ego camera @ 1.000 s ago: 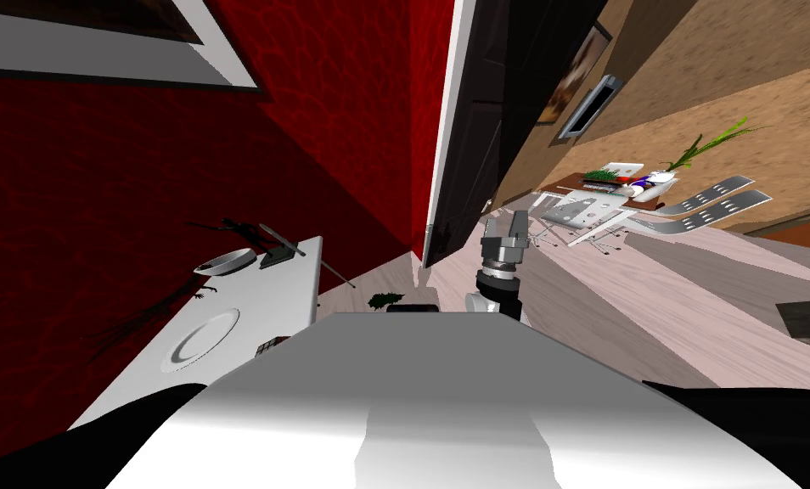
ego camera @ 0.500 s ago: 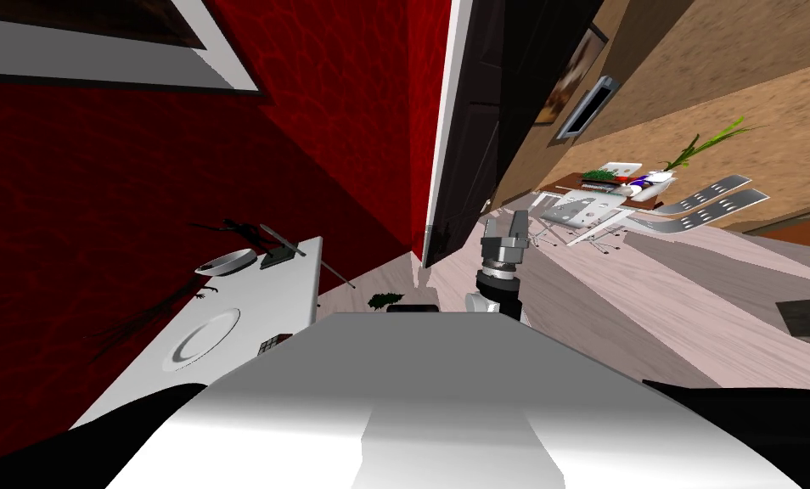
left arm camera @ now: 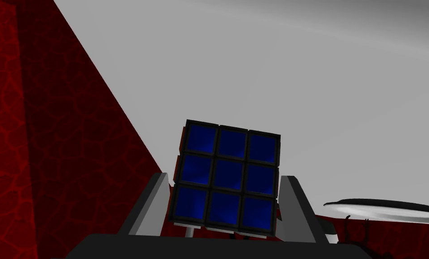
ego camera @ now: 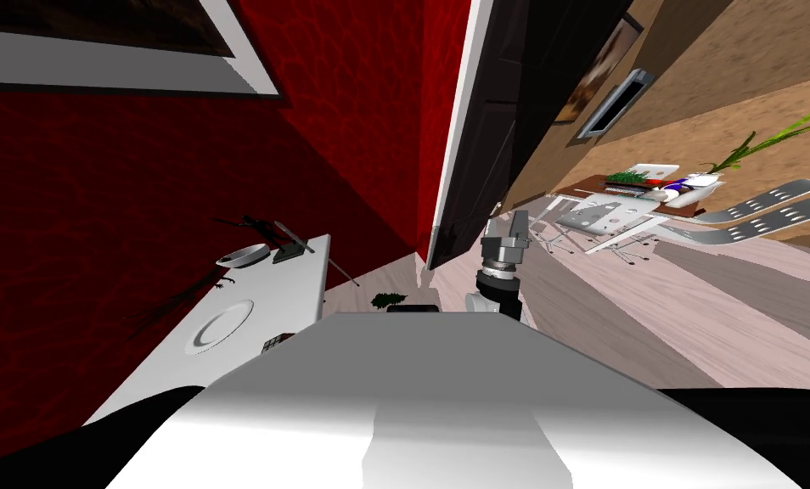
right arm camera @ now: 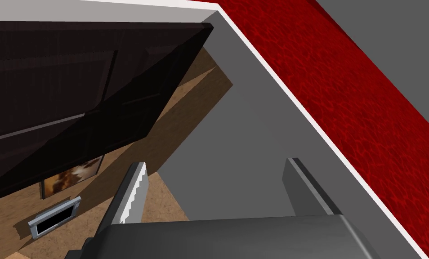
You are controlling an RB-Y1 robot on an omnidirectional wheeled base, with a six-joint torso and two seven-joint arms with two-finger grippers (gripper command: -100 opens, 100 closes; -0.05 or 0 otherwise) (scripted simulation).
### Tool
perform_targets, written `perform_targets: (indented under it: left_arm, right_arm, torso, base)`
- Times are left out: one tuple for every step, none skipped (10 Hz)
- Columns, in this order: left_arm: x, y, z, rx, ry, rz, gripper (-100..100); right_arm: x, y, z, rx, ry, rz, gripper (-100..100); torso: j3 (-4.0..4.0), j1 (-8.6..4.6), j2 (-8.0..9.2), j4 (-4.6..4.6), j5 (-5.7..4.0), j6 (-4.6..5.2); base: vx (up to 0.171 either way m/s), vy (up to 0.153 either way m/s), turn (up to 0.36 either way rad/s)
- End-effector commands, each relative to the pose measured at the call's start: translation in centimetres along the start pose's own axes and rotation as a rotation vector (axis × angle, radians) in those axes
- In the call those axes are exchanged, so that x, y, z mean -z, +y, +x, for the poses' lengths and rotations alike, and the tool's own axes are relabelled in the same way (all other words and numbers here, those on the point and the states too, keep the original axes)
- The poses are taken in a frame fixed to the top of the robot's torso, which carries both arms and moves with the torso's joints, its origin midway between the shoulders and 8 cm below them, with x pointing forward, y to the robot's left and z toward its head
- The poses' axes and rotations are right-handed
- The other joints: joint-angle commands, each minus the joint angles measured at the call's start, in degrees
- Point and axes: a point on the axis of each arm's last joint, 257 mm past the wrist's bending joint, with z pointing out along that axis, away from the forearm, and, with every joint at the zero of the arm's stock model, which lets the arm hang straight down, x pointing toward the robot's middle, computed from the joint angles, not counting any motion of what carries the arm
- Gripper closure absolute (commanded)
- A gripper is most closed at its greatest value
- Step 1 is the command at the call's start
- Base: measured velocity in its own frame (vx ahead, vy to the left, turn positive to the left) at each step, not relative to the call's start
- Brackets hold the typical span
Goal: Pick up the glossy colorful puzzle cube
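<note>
Seen along the left wrist, the left gripper (left arm camera: 225, 177) is clamping the puzzle cube (left arm camera: 227, 180). Its two fingers (left arm camera: 153, 204) are pressing against the cube's lower sides, and a blue face of nine black-framed squares is turning toward the camera at a slight tilt. A flat grey surface (left arm camera: 263, 67) is spreading behind the cube, a red wall (left arm camera: 51, 157) is rising on one side, and the rim of a shallow bowl (left arm camera: 380, 207) is showing on the other, well apart from the fingers. In the head view, the cube is appearing small and dark at the near end of a white table (ego camera: 297, 284) that is running along the red wall, right against the edge of the robot's chest. Whether it is resting on the tabletop or hanging just above it cannot be told. Further along the table a round plate (ego camera: 219, 328) is lying flat, and beyond it the bowl is sitting beside some thin dark items too small to name. The right gripper (ego camera: 520, 225) is hanging raised ahead of the chest, near the foot of a dark door (ego camera: 488, 144) that is standing open. In the right wrist view, that gripper's own pair of blades is standing wide apart, holding nothing.
</note>
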Motion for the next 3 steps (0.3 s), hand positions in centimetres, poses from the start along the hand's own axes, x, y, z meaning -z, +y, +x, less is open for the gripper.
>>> perform_targets:
  left_arm:
    - [0.80,-0.91,0.02,-0.018,0.005,0.018,100]
    - [0.41,-0.54,0.02,-0.010,0.004,0.009,100]
    - [0.47,-0.63,0.01,-0.011,0.004,0.011,0]
  right_arm:
    - [0.00,0.00,0.00,0.000,0.000,0.000,0]
    - [0.00,0.00,0.00,0.000,0.000,0.000,0]
    - [0.00,0.00,0.00,0.000,0.000,0.000,0]
  torso:
    - [0.00,0.00,0.00,0.00,0.00,0.00]
    - [0.00,-0.03,0.00,0.00,-0.03,0.01]
    - [0.04,-0.07,0.07,0.01,-0.02,0.05]
  base:
    - [0.051,0.039,0.115]
    - [0.021,0.016,0.024]
    - [0.000,0.000,0.000]
